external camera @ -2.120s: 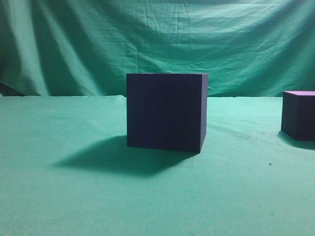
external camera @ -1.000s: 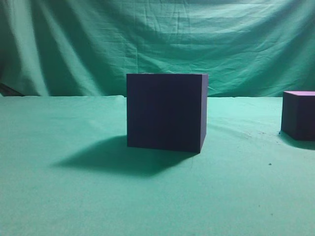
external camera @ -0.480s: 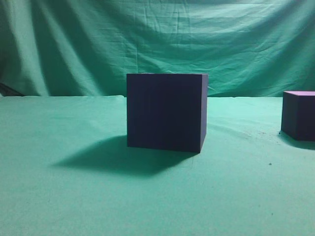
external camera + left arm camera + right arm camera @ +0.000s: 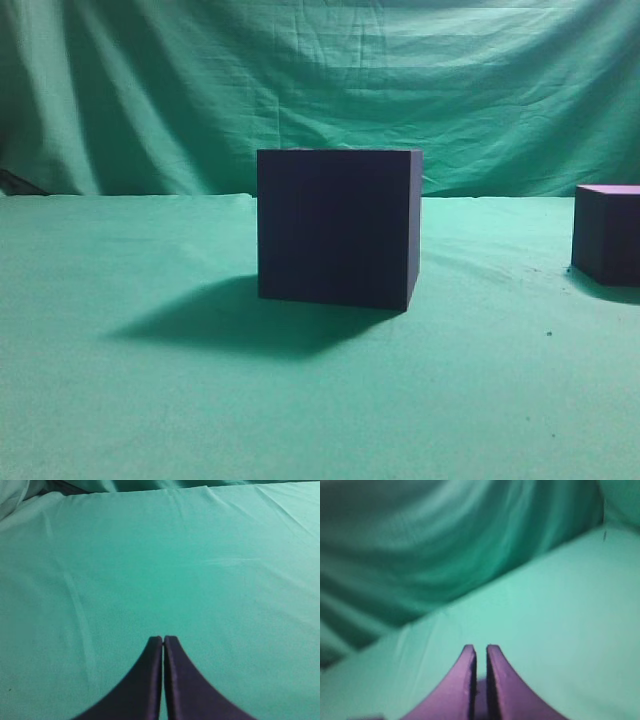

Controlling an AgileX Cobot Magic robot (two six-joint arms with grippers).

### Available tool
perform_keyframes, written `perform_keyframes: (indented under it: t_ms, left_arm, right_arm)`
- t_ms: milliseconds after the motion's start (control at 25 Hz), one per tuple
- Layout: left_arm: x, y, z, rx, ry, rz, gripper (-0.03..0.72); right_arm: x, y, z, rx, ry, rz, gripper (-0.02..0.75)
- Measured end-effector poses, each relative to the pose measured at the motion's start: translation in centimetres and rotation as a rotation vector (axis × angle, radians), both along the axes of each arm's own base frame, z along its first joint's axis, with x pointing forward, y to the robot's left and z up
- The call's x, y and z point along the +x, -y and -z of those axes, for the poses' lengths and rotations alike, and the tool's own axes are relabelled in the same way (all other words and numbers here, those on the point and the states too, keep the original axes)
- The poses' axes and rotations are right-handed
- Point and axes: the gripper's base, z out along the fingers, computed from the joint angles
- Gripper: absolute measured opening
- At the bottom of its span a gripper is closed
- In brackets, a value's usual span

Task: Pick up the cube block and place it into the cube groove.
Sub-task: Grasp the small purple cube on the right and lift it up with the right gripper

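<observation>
The cube groove (image 4: 338,228), a large dark navy-purple box with plain sides, stands in the middle of the green cloth in the exterior view; its cavity is hidden from this side. The cube block (image 4: 608,235), smaller with a lighter purple top, sits at the right edge, partly cut off. Neither gripper shows in the exterior view. My left gripper (image 4: 163,639) is shut and empty over bare green cloth. My right gripper (image 4: 481,648) is shut with only a thin slit between its fingers, empty, facing cloth and the draped backdrop. The right wrist view shows part of a dark purple block at its bottom edge.
A green cloth (image 4: 150,400) covers the table and a wrinkled green backdrop (image 4: 320,80) hangs behind. The box throws a shadow to its left front. The table's far edge shows in the right wrist view (image 4: 470,600).
</observation>
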Motion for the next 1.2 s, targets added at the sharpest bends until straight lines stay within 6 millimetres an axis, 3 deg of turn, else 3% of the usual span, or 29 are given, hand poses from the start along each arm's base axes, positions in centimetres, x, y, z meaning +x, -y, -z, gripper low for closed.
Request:
perform_keyframes:
  t_ms: [400,520,680,880,1080,1200]
  left_arm:
    - [0.0,0.0,0.0,0.0,0.0,0.0,0.0]
    - [0.0,0.0,0.0,0.0,0.0,0.0,0.0]
    - [0.0,0.0,0.0,0.0,0.0,0.0,0.0]
    - [0.0,0.0,0.0,0.0,0.0,0.0,0.0]
    - [0.0,0.0,0.0,0.0,0.0,0.0,0.0]
    - [0.0,0.0,0.0,0.0,0.0,0.0,0.0]
  right_arm:
    - [-0.1,1.3,-2.2,-0.067,0.25,0.145,0.046]
    - [-0.1,0.8,-2.4,-0.08,0.194,0.094,0.046]
    - [0.2,0.2,-4.5,-0.155,0.11,0.024,0.046]
    - [2.8,-0.5,-6.3,-0.211,-0.121,-0.073,0.046]
    - [5.2,-0.7,-7.0,-0.222,-0.236,-0.097,0.046]
    - [6.1,-1.3,-7.9,-0.318,-0.317,-0.193,0.046]
